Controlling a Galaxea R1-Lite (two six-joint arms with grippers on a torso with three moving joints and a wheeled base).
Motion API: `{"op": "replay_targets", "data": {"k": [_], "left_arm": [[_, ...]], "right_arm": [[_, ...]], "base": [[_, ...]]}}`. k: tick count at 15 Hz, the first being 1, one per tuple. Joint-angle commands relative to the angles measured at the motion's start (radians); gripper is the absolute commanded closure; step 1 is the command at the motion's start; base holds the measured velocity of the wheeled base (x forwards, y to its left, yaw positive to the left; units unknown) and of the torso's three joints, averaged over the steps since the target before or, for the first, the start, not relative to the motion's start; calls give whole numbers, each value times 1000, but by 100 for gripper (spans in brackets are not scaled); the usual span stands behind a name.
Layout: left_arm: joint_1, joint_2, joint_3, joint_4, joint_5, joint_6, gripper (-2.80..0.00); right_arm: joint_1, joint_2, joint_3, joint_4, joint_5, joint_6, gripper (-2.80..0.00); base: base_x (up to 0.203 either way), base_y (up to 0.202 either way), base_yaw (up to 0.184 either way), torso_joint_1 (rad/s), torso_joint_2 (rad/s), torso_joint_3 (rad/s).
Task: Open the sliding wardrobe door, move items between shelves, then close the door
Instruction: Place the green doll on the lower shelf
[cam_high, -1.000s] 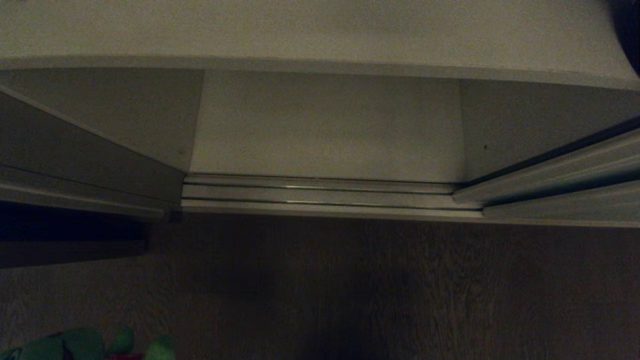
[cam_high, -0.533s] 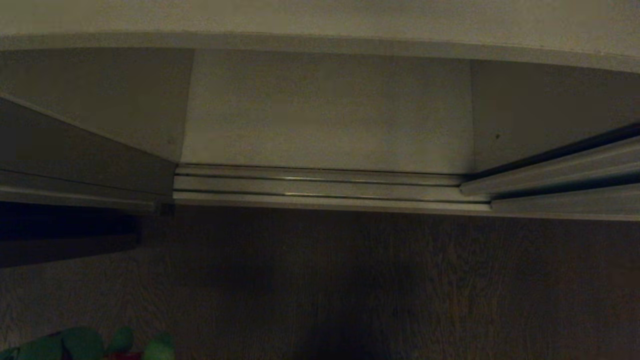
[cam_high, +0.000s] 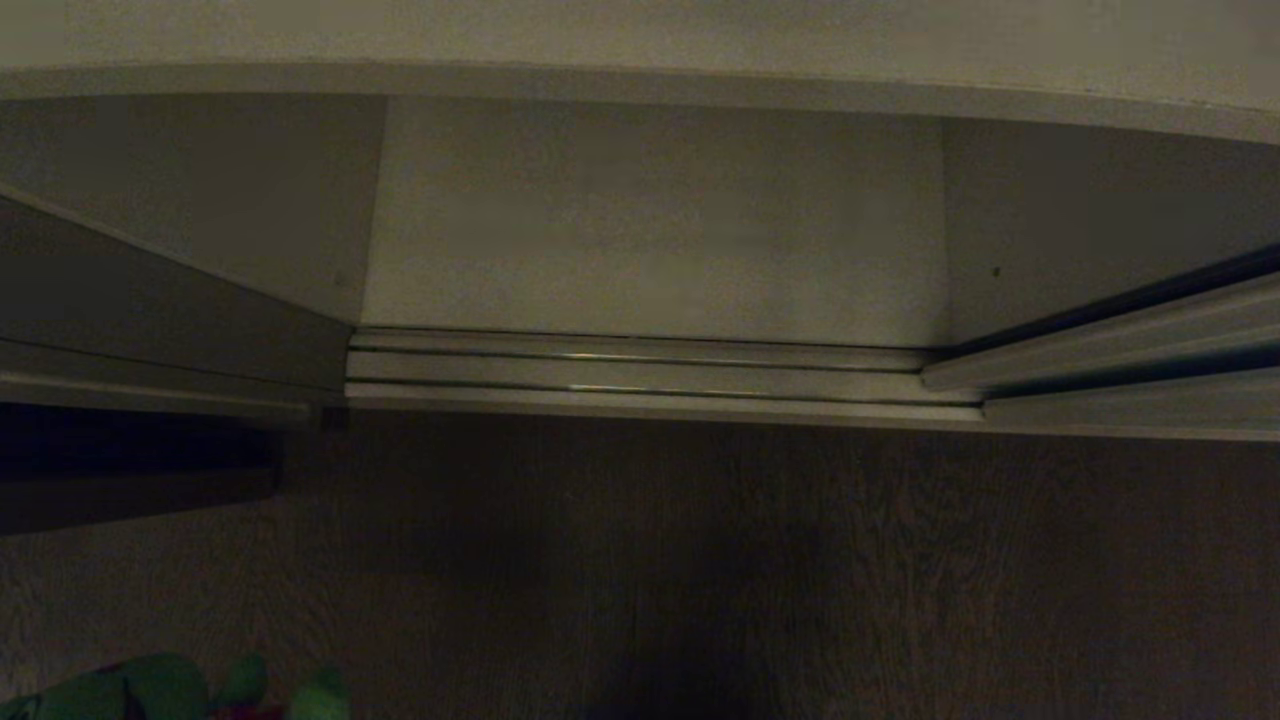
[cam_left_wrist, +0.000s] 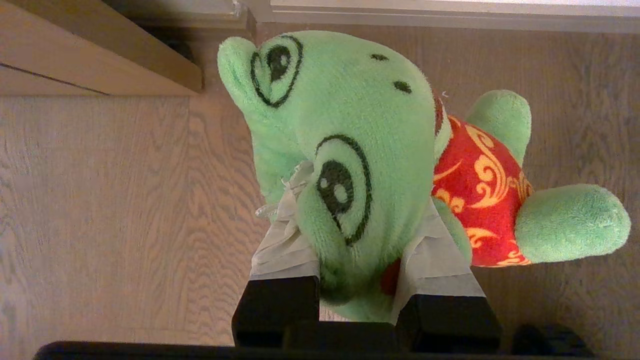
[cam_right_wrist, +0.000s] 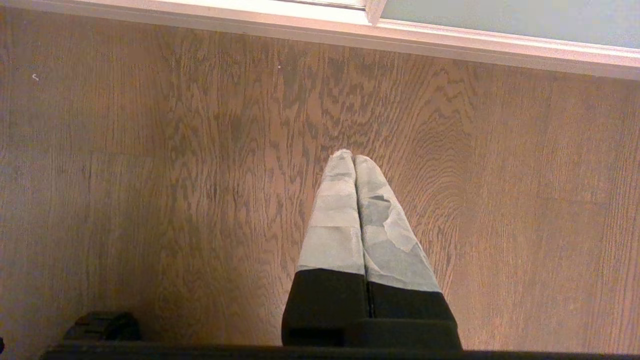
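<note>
one green plush frog toy in a red patterned bib (cam_left_wrist: 370, 150) sits clamped in the left gripper (cam_left_wrist: 360, 220); the right gripper (cam_right_wrist: 354, 162), fingertips pressed together, hangs empty above the brown wood-grain floor (cam_right_wrist: 150, 175).

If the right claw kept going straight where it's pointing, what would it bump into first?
Most likely the wooden floor. The shut right claw points down at bare boards, nothing in between, though depth is hard to judge.
</note>
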Motion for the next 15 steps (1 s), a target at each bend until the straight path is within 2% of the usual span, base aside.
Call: {"op": "replay_targets", "data": {"k": [1,4,7,12,15], "left_arm": [[0,1,2,-1,-2,-1,0],[0,3,-13,14,3,8,0],[1,78,-140,64,-14,30,0],[-7,595,-316,93,-105,52,0],[-19,949,-406,24,-173,63,0]], "right_arm": [[1,0,-1,0,1,0,0],[-1,0,0,0,1,0,0],[-1,0,-1,0,1,0,0],[-1,0,-1,0,1,0,0],[0,0,0,0,1,0,0]], "base": [[0,0,0,0,0,0],[0,0,0,0,0,0],[0,0,0,0,0,0],[0,0,0,0,0,0],[0,0,0,0,0,0]]}}
